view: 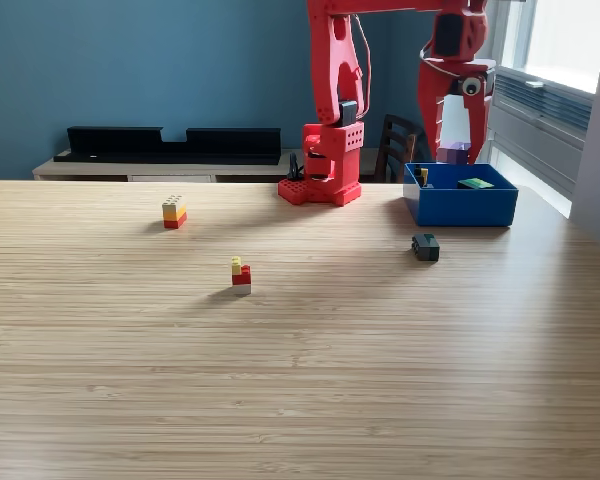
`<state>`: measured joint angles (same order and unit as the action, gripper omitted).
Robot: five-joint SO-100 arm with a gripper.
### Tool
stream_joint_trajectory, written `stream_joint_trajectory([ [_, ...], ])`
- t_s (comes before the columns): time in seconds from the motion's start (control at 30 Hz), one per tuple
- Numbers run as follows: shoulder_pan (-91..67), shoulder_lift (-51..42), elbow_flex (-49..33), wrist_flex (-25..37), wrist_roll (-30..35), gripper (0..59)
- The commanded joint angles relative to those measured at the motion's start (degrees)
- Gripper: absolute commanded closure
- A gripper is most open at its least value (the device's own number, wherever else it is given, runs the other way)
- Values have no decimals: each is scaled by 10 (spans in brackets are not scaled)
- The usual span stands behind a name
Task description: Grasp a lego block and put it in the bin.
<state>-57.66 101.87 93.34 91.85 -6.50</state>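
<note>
The blue bin [460, 207] sits on the table at the exterior view's right, with a green block [474, 183] and a yellow block [422, 176] inside. My red gripper [456, 152] hangs straight down over the bin's far side, and a pale purple lego block [453, 153] sits between its fingertips just above the rim. The jaws stand about one block width apart and look closed on it. Loose on the table are a yellow-orange-red block [174, 211], a yellow-red-grey stack [241, 276] and a dark block [426, 247] just in front of the bin.
The arm's red base [323, 180] stands at the table's far edge, left of the bin. A wooden chair [395, 148] and a low shelf with black items [170, 143] are behind the table. A window and radiator are at the right.
</note>
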Motion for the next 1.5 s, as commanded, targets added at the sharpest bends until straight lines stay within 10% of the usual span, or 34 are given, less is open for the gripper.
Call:
stream_joint_trajectory([
  [0.03, -117, 18, -1, 7, -3, 585],
  [0.37, -136, 18, 3, 4, 4, 583],
  [0.5, -136, 18, 5, 4, 3, 317],
  [0.63, -136, 18, 5, 4, 10, 242],
  [0.93, -132, 18, 5, 4, 9, 312],
  [1.23, -13, 18, 4, 4, 54, 585],
  [1.5, 203, 18, 3, 4, 59, 585],
])
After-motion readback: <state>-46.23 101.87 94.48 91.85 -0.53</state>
